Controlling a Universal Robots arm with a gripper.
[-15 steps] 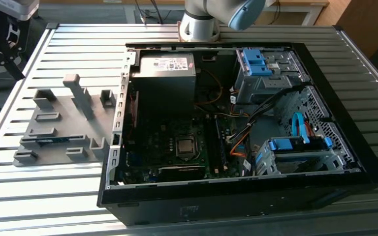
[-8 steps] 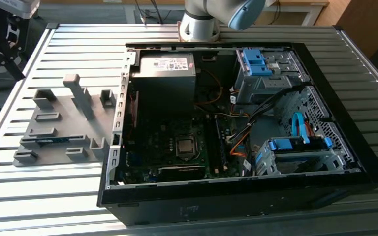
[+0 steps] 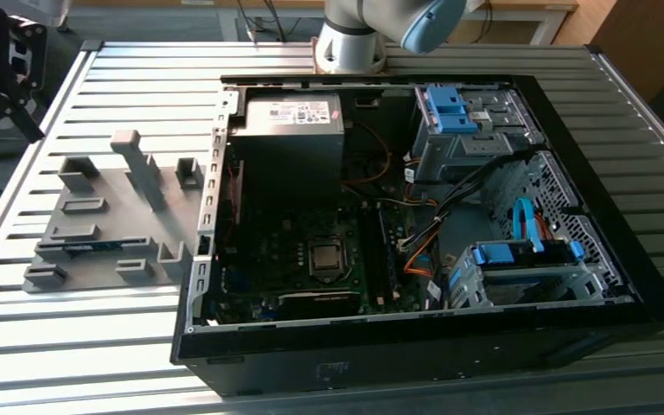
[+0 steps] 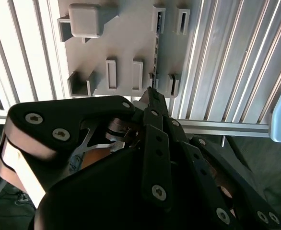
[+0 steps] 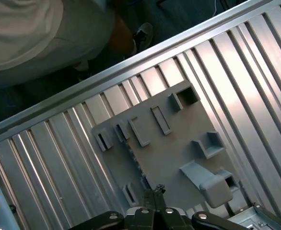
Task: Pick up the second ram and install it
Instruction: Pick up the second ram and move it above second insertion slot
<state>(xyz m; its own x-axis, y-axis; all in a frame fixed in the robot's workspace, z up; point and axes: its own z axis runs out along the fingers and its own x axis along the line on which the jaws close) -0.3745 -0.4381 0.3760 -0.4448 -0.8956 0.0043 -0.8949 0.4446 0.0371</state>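
An open computer case (image 3: 424, 350) lies on a slatted metal table (image 3: 67, 346). At nine o'clock from it in the exterior view sits a gray holder plate (image 3: 118, 220). The second ram (image 3: 92, 245), a thin blue stick, stands on edge between slotted blocks near the plate's seven o'clock corner. In the second wrist view the gripper (image 4: 150, 91) hangs above the ram, well apart from it, fingertips pressed together, pinching nothing.
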